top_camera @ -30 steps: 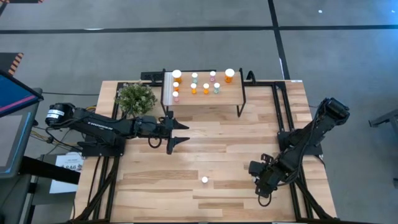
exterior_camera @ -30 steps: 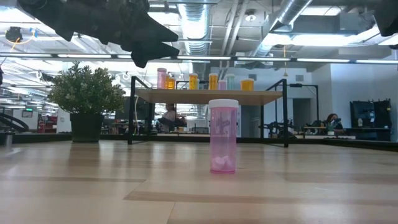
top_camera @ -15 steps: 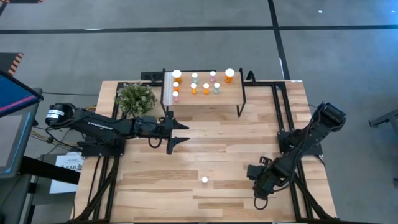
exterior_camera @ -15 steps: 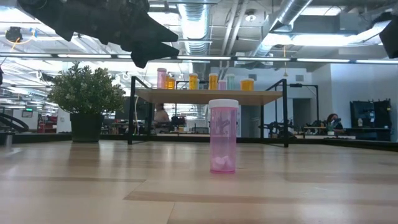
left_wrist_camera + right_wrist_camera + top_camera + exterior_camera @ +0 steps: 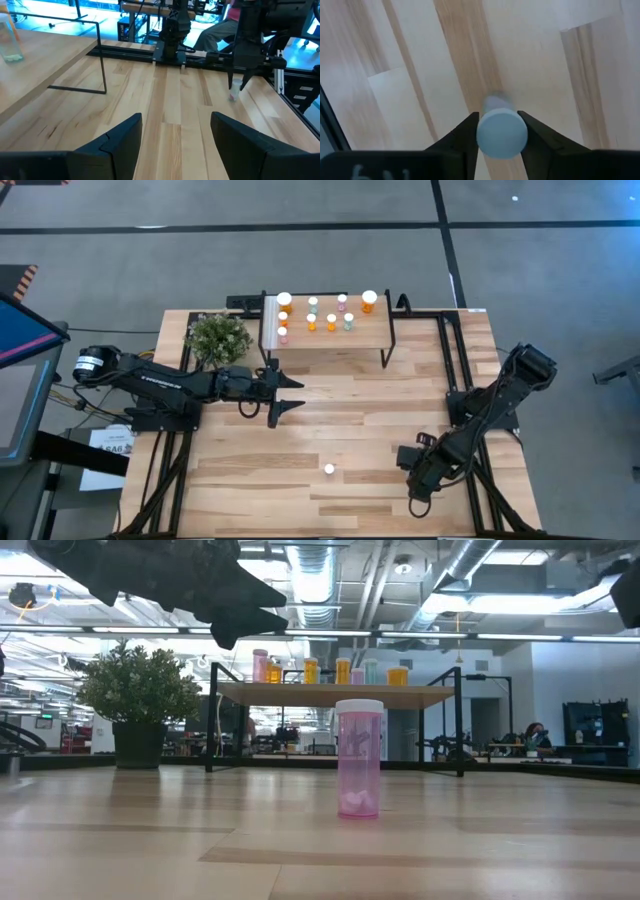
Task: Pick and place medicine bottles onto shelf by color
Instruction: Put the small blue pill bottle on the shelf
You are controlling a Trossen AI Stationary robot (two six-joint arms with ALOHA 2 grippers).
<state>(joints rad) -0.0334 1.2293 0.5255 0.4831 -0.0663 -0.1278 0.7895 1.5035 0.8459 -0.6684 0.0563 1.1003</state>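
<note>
My right gripper [image 5: 501, 125] points down at the table's front right [image 5: 413, 472], shut on a small pale medicine bottle [image 5: 233, 95] with a white cap. A pink medicine bottle [image 5: 329, 469] [image 5: 359, 758] stands upright on its base near the front centre, clear of both grippers. The shelf [image 5: 330, 332] [image 5: 335, 693] stands at the far centre with several orange, green and pink bottles upright on top. My left gripper [image 5: 300, 393] [image 5: 176, 120] hangs open above the table's middle left, level, with nothing in it. My right gripper pinches the bottle's white cap [image 5: 501, 134] between its two fingers [image 5: 470, 131], one on either side. The fingers come from above, pointing down. The bottle stands upright below them, and its base seems to rest on the table.
A potted green plant [image 5: 218, 335] [image 5: 140, 700] stands left of the shelf. Black frame rails [image 5: 455, 370] run along the table's right and left sides. Bare wood lies between the shelf and the pink bottle.
My right arm has sunk a little toward the table at the front right. The pink bottle and my left arm have kept still.
</note>
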